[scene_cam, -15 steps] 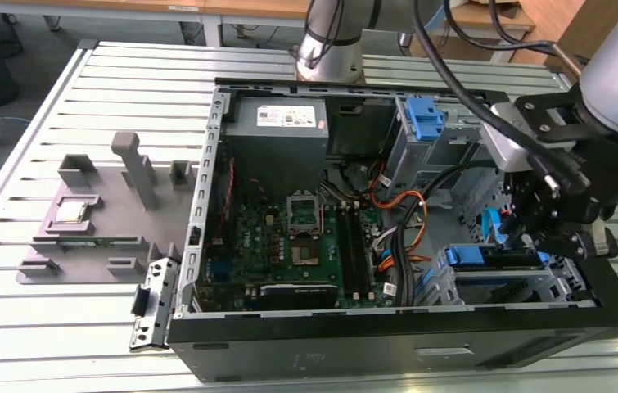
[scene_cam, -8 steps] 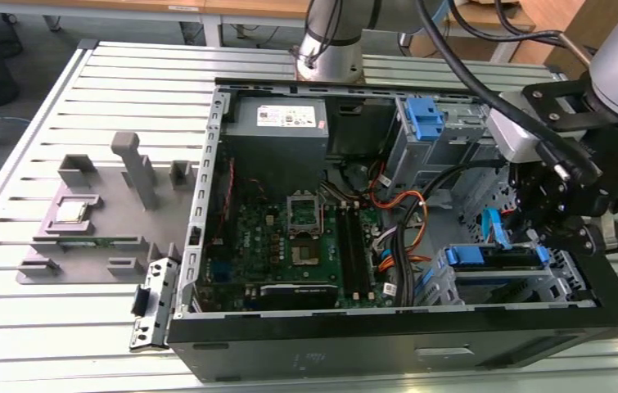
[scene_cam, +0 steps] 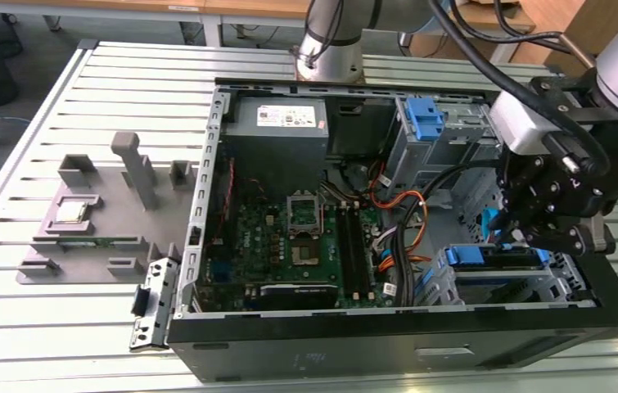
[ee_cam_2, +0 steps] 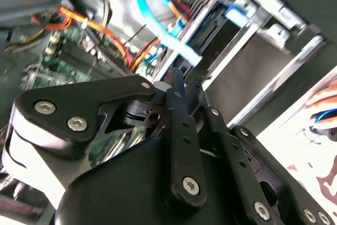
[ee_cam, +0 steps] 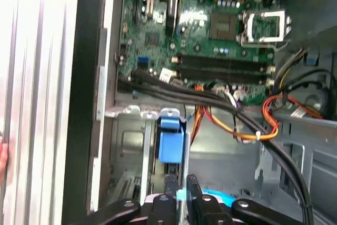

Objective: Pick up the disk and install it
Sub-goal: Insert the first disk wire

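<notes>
The flat disk, a hard drive in a bright blue plastic carrier frame (scene_cam: 492, 256), lies level inside the metal drive cage (scene_cam: 566, 282) at the computer case's near corner on the exterior view's right.

The arm (scene_cam: 328, 45) is silver-grey with thick black cables (scene_cam: 484, 57); its gripper (ee_cam_2: 181, 90) is black, with linked bars and silver screws (ee_cam_2: 78, 124).

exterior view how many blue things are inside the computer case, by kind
upright blue latch: 1
disk in blue frame: 1
blue cable: 1
total: 3
</notes>
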Tool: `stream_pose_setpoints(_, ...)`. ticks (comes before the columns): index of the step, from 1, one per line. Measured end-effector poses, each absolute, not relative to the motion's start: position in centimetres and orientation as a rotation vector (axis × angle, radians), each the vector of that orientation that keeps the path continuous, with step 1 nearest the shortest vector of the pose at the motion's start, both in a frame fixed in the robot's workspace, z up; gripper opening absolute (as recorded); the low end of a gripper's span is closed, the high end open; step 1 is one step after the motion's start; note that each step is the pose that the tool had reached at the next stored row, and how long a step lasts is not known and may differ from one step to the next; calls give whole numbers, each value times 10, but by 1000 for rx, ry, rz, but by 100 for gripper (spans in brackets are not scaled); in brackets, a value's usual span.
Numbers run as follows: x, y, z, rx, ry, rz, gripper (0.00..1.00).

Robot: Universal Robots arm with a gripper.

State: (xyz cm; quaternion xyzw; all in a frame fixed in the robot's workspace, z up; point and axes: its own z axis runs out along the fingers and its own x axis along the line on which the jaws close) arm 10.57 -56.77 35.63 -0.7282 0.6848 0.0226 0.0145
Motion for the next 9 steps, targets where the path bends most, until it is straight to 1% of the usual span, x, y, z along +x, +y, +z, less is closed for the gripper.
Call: stream_pose_setpoints(9, 110, -568, 356, -2255, 2150, 77, 23)
